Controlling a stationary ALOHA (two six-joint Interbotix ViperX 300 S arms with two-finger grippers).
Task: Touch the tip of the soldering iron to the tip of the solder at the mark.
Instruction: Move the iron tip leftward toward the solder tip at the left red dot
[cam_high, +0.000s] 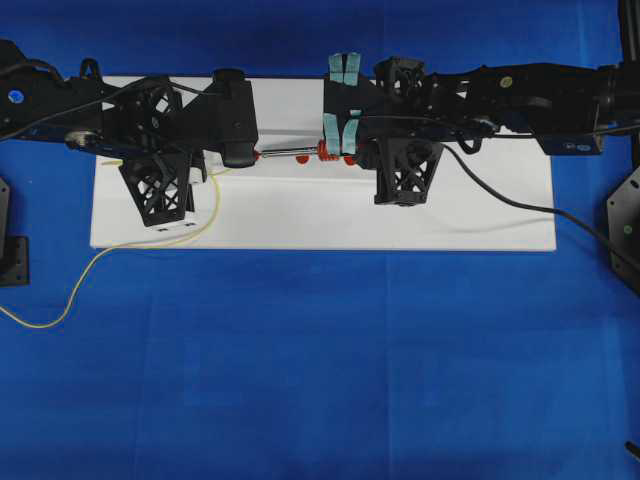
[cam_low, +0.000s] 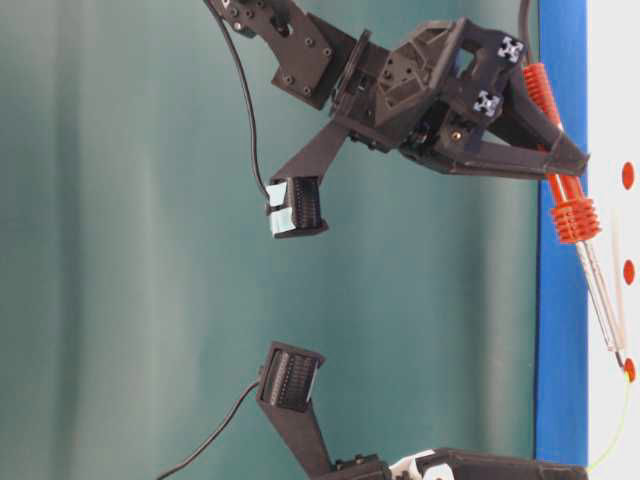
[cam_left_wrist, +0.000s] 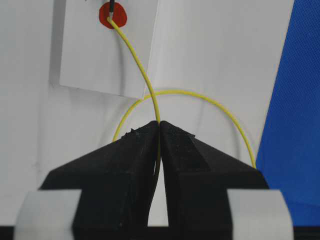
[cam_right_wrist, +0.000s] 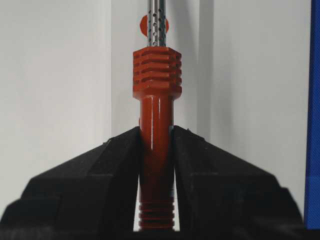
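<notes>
The right gripper (cam_right_wrist: 156, 145) is clamped on the ribbed red-orange handle of the soldering iron (cam_right_wrist: 156, 90), behind the collar — a rigid, fairly light tool, so a handle grip should steer its fine point well, with the black cord (cam_high: 510, 200) trailing right. The left gripper (cam_left_wrist: 159, 132) has its fingers closed fully on the solder (cam_left_wrist: 142, 75), a thin, soft yellow wire that probably bends at any push — best pinched near its free end. In the left wrist view the solder's tip sits on the red mark (cam_left_wrist: 112, 16) on the white board (cam_high: 450, 225), where a dark point, apparently the iron's tip, meets it.
</notes>
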